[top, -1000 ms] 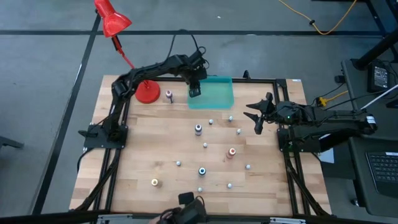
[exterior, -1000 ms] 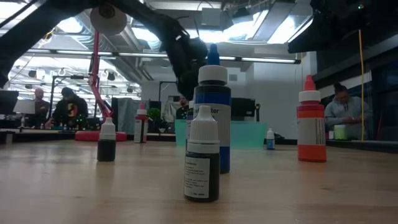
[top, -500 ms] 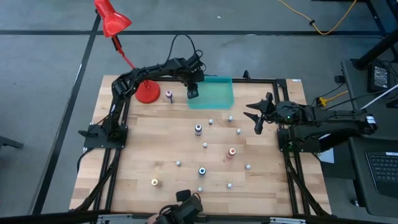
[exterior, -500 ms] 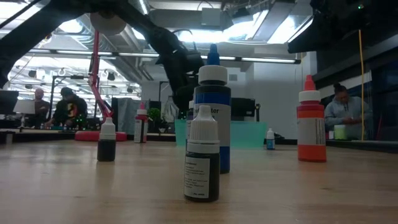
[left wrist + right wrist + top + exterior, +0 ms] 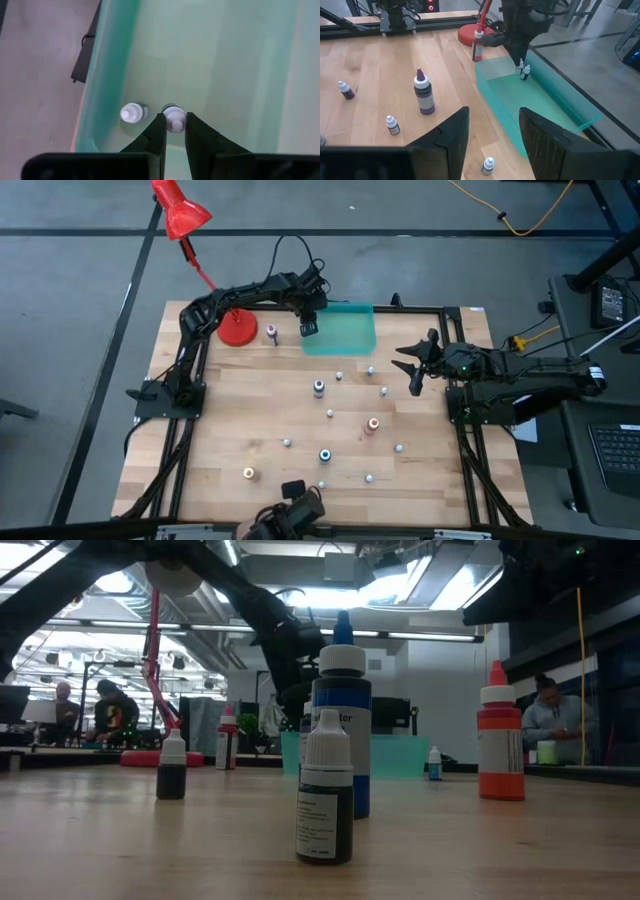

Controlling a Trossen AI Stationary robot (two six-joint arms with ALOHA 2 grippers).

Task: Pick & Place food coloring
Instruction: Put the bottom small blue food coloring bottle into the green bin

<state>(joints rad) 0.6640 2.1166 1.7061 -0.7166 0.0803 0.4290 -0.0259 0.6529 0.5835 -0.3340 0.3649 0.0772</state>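
Placement step in hand: left gripper (image 5: 174, 131) pinched small white-capped bottle (image 5: 173, 119) inside teal tray (image 5: 240, 75), beside another bottle (image 5: 132, 112) standing there. Next move likely called for release, then lift clear. Right gripper (image 5: 413, 366) waited spread at table's right edge. Remaining bottles scattered across wooden table (image 5: 230, 420); people sat in room behind.

Grey floor (image 5: 420, 210) surrounds the table; ceiling lights (image 5: 440, 585) glow overhead.

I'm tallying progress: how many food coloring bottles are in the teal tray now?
2: one small bottle stands free by the teal tray wall; the other bottle sits beside it between the left gripper fingers.
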